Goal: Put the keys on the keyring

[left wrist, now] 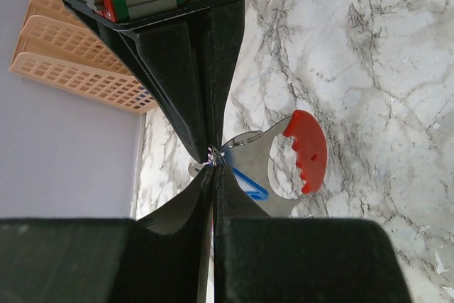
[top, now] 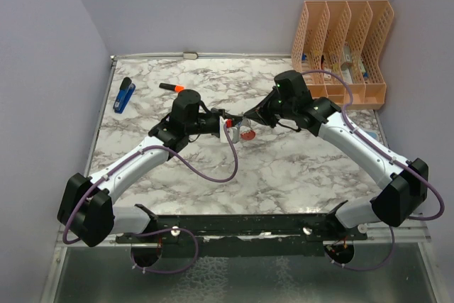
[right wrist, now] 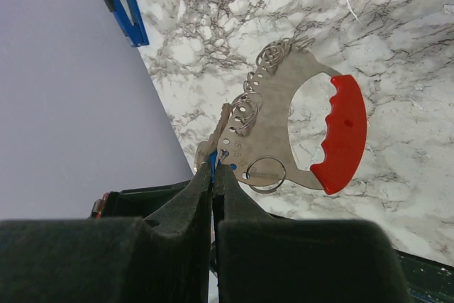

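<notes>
keys (right wrist: 212,165): at left fingertips; blue head partly showing.
keyring (left wrist: 312,150): lower edge hidden behind left finger (left wrist: 298,260).
top view: keys too small to tell.

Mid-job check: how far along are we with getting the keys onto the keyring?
Done: the keyring looks lifted. In hand: the right pincer is shut on the keyring's metal edge; the left pincer is shut on the blue-headed key right beside it. Left: the threading itself. The small rings on the plate look empty, and I cannot tell that any key is on yet.
</notes>
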Robot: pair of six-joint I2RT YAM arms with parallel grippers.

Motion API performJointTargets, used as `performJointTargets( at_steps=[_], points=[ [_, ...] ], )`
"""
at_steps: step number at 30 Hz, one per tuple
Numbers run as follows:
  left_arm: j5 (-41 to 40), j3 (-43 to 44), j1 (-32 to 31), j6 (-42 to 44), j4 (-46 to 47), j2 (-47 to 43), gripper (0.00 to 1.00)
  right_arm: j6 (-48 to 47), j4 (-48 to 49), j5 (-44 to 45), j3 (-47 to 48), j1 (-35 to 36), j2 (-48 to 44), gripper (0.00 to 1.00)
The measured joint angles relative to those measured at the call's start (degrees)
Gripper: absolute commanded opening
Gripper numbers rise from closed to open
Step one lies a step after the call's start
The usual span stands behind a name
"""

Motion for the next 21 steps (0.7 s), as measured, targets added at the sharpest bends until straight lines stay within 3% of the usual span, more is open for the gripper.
performJointTargets(
  at_steps=[11,21],
  points=[
    [-0.15,0.0,0.0,1.42,-0.04,0.0,0.0,-0.48,0.07,-0.04,-0.22,0.0,0.0,0.01],
    [-0.2,0.46,0.0,7.65,-2.27,0.0,0.0,0.28,1.33,-0.31,-1.62,0.0,-0.7,0.01]
  ],
)
